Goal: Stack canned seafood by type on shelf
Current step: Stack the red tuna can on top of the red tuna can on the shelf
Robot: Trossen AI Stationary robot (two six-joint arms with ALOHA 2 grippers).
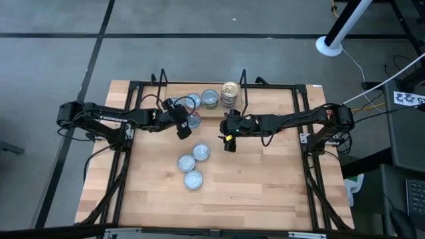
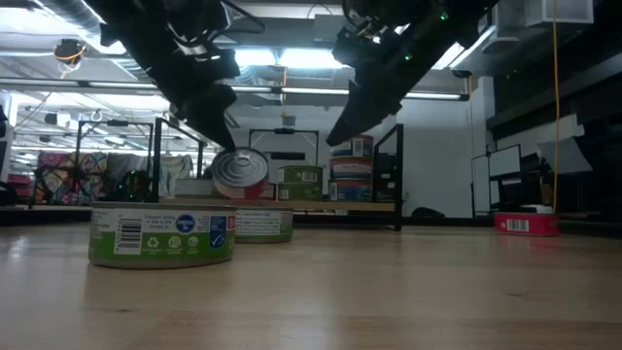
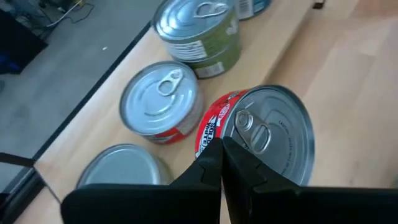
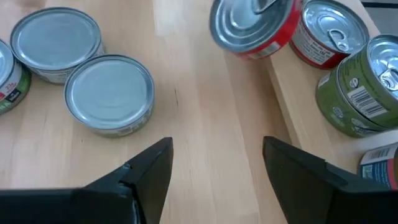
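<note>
Nearest the front edge of the wooden table (image 1: 265, 192), three loose cans (image 1: 192, 166) lie flat in a cluster: one at the front, one just behind it to the left, and one behind that to the right, each showing a silver lid. The low view shows the closest of them carrying a green label (image 2: 162, 236). Behind this cluster, above the mid-table, the right gripper (image 1: 229, 141) hangs with its two fingers spread apart and nothing between them; the right wrist view shows bare wood between the finger tips. Level with it and to its left, the left gripper (image 1: 182, 128) is lifted off the table with its fingers (image 3: 214, 171) pressed together on the rim of a red-labelled can (image 3: 267, 140), which hangs tilted with its silver lid and pull tab turned sideways; the low view shows this can clear of the surface. Farther back, the shelf (image 1: 214, 111) stands along the rear of the table, a light wooden base between thin black wire uprights. On that base, from left to right, rest a single red-labelled can with a silver lid (image 3: 160, 102), a stack of green-labelled cans (image 3: 200, 31), and a stack topped by a gold-yellow lid (image 1: 230, 89). A silver-lidded can (image 1: 192, 101) also sits at the shelf's left portion, but whether it stands on another can cannot be told.
</note>
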